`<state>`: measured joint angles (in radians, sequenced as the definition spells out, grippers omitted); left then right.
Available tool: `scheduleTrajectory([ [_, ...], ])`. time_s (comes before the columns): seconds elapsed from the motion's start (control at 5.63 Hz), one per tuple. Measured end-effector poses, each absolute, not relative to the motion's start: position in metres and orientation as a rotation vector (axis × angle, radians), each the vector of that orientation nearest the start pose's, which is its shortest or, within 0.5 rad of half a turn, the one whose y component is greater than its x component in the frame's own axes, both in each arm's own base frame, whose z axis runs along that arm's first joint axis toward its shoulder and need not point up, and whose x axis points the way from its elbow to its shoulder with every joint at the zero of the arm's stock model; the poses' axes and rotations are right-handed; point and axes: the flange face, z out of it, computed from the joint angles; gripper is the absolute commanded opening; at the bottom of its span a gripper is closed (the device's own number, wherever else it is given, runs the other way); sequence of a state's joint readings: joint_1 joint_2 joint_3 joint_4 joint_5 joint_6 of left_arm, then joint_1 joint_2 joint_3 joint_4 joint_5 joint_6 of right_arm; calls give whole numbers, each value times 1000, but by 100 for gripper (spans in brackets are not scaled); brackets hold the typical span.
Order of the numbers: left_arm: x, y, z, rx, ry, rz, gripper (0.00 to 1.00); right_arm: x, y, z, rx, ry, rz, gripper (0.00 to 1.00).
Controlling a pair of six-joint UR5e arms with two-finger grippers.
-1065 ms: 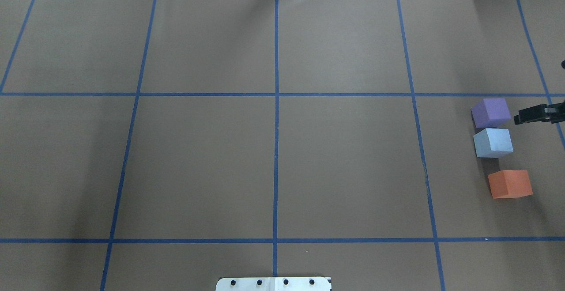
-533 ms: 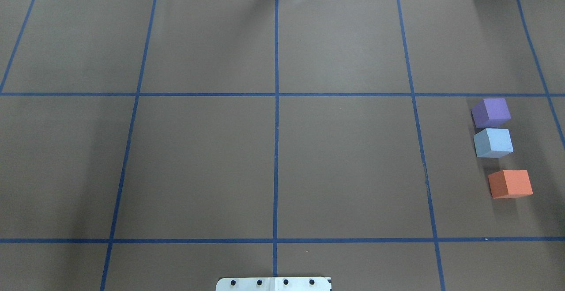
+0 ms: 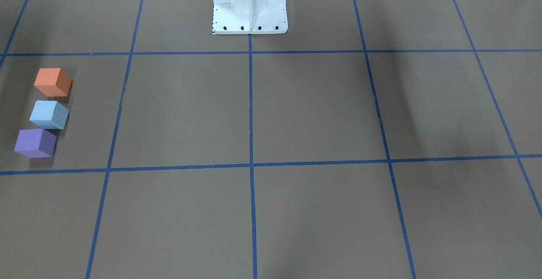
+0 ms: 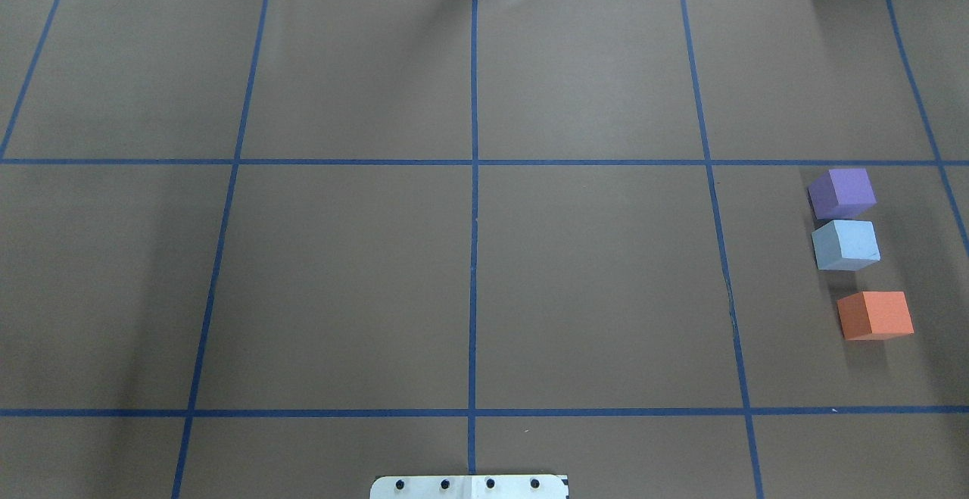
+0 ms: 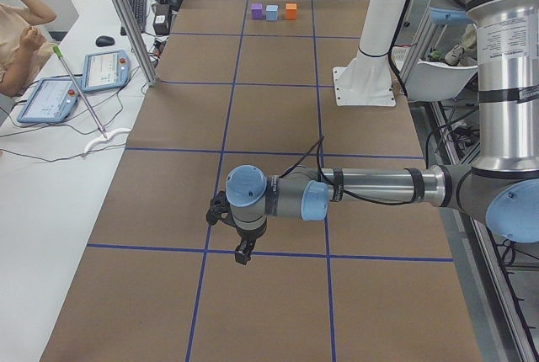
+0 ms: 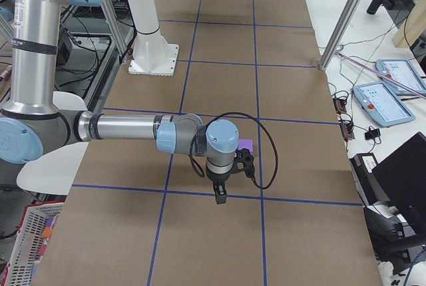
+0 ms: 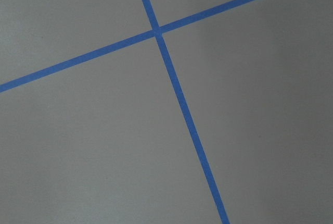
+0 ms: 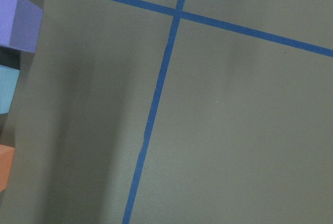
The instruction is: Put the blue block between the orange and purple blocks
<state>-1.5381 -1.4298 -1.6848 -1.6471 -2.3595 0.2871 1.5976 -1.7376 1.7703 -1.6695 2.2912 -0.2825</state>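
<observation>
The blue block (image 4: 846, 244) sits on the brown table between the purple block (image 4: 842, 192) and the orange block (image 4: 876, 315), in a row at the right. It touches or nearly touches the purple block, with a small gap to the orange one. The row also shows in the front view, with the blue block (image 3: 49, 114) in the middle. The right gripper (image 6: 220, 196) shows only in the exterior right view, hanging above the table near the purple block (image 6: 245, 145). The left gripper (image 5: 242, 252) shows only in the exterior left view, far from the blocks. I cannot tell whether either is open.
Blue tape lines (image 4: 474, 181) divide the brown table into a grid. The robot's white base (image 3: 250, 4) stands at the table's near edge. Operator tablets (image 5: 105, 69) lie on a side bench in the exterior left view.
The right gripper was at the right edge beside the purple block 1.1 s ago and has left the overhead view. The three blocks have not moved.
</observation>
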Motion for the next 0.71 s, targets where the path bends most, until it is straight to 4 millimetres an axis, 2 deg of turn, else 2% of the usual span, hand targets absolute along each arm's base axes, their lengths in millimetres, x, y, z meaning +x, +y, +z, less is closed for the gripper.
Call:
scheduleTrajectory([
  [0.36,-55,-440,662,132,777,293,100,78,-421,650,115,-710,-244,100],
  [0.71,-77,-438,658,88,778,198,100,76,-424,651,136,-705,-255,100],
])
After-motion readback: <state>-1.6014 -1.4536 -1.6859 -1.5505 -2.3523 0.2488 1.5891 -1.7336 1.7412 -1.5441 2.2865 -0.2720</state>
